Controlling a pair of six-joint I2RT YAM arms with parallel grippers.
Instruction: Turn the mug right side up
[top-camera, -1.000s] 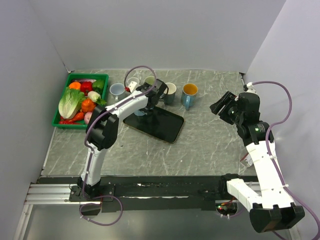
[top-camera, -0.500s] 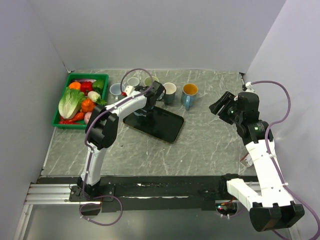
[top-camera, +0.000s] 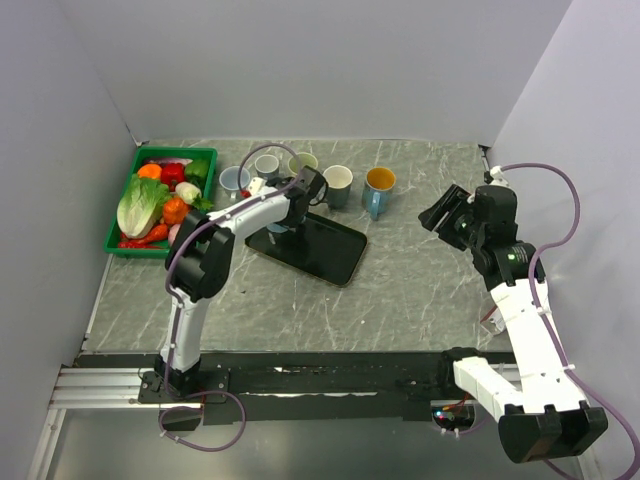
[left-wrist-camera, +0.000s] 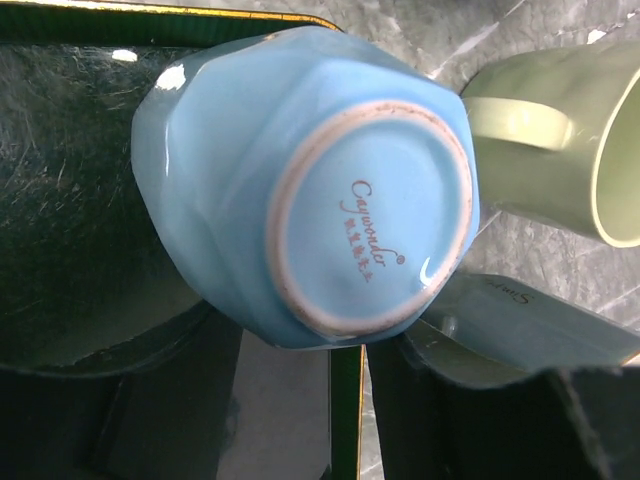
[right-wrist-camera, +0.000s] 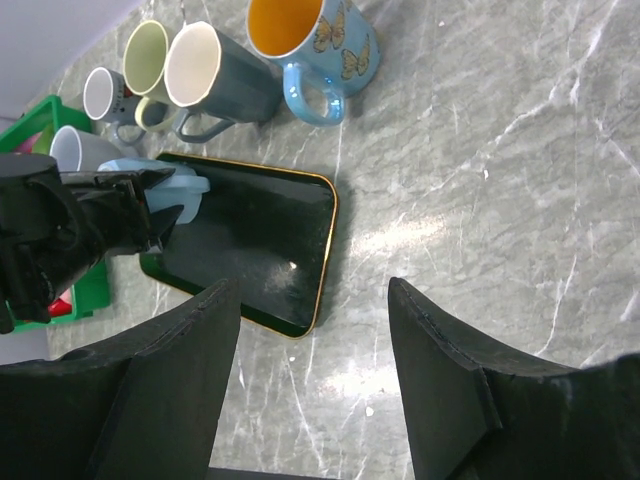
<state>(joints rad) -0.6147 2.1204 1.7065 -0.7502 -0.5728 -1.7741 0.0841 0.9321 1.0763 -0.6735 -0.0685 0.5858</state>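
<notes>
While base-up, the mug (left-wrist-camera: 300, 180) sits just beyond the left hand (left-wrist-camera: 305, 352).

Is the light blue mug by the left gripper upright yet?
No, inverted: the light blue mug shows its stamped base ring up, over the black tray.

light blue mug (left-wrist-camera: 300, 180), black gold-edged tray (right-wrist-camera: 255, 235), green basket (top-camera: 175, 151), grey marbled table (top-camera: 420, 280)
</notes>
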